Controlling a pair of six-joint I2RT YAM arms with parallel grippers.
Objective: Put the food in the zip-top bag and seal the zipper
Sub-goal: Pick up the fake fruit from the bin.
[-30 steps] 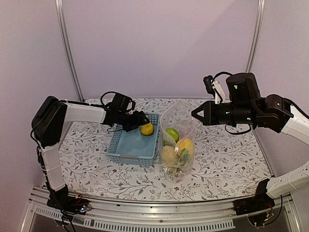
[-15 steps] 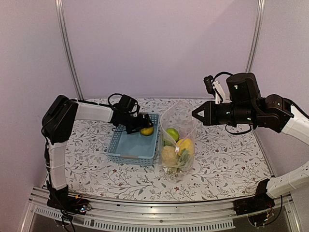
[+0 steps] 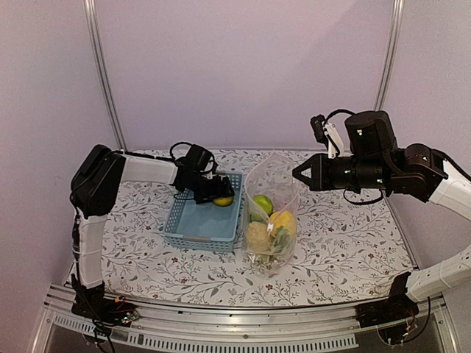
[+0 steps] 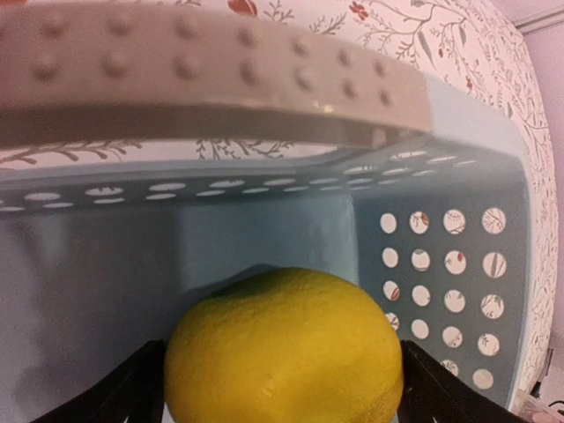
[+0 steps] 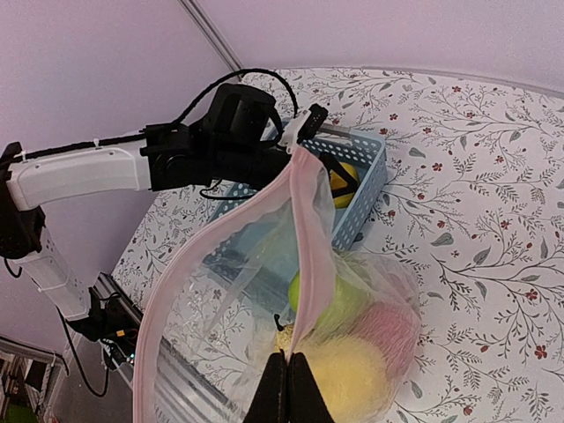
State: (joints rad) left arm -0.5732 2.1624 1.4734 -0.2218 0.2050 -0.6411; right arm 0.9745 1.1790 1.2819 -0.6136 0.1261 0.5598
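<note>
Two black fingers [image 4: 132,398] of the left gripper [image 3: 218,195] stand wide apart on either side of one yellow lemon [image 4: 282,348] and are closing on it; the lemon is down inside the light-blue basket [image 3: 197,222], near its far right corner; whether it rests on the basket floor I cannot tell. The right gripper [image 5: 286,392] has its jaws fully together, pinching the pink zipper [image 5: 307,220] at the mouth of the zip-top bag [image 3: 271,217]; the mouth is open and lifted above the filled part. The bag stands on the flowered table [image 3: 346,243], just beside the right wall of the basket; inside it lie a green piece [image 3: 263,204], a second lemon [image 3: 284,222] and a pale cauliflower [image 3: 257,237].
</note>
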